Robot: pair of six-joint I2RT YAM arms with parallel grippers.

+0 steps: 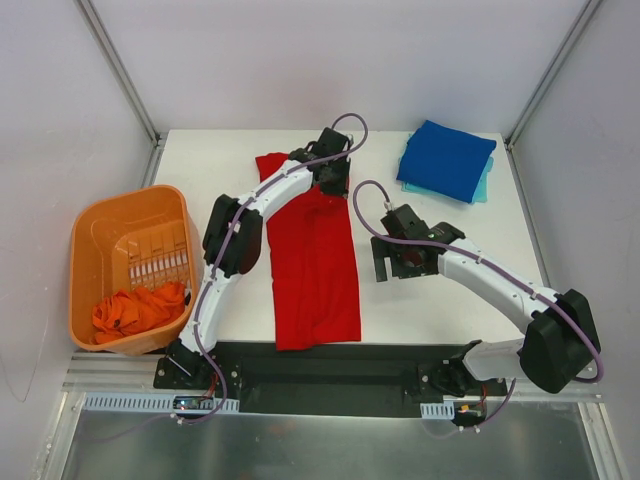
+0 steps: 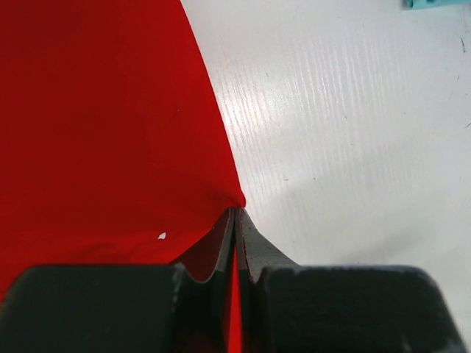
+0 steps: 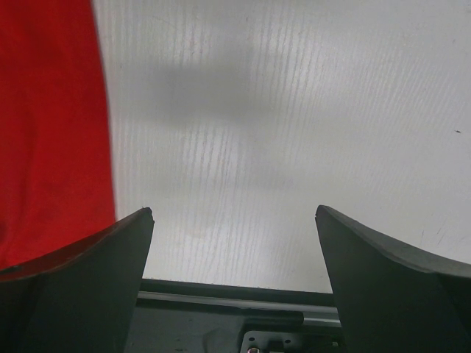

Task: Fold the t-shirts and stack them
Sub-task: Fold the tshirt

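Observation:
A bright red t-shirt [image 1: 315, 262] lies on the white table as a long folded strip, running from the far middle to the front edge. My left gripper [image 1: 333, 178] is shut on its far right edge; in the left wrist view the red cloth [image 2: 103, 132] is pinched between the closed fingers [image 2: 254, 246]. My right gripper [image 1: 390, 268] is open and empty, just right of the red t-shirt [image 3: 51, 125], over bare table. A royal blue t-shirt [image 1: 446, 158] lies folded on a light teal t-shirt [image 1: 484, 188] at the far right. An orange-red t-shirt [image 1: 138, 310] is crumpled in the basket.
The rigid orange plastic basket [image 1: 105, 225] stands at the table's left edge. Metal frame posts rise at the far corners. A black rail [image 1: 320, 365] with the arm bases runs along the near edge. White table [image 1: 450, 300] shows right of the red shirt.

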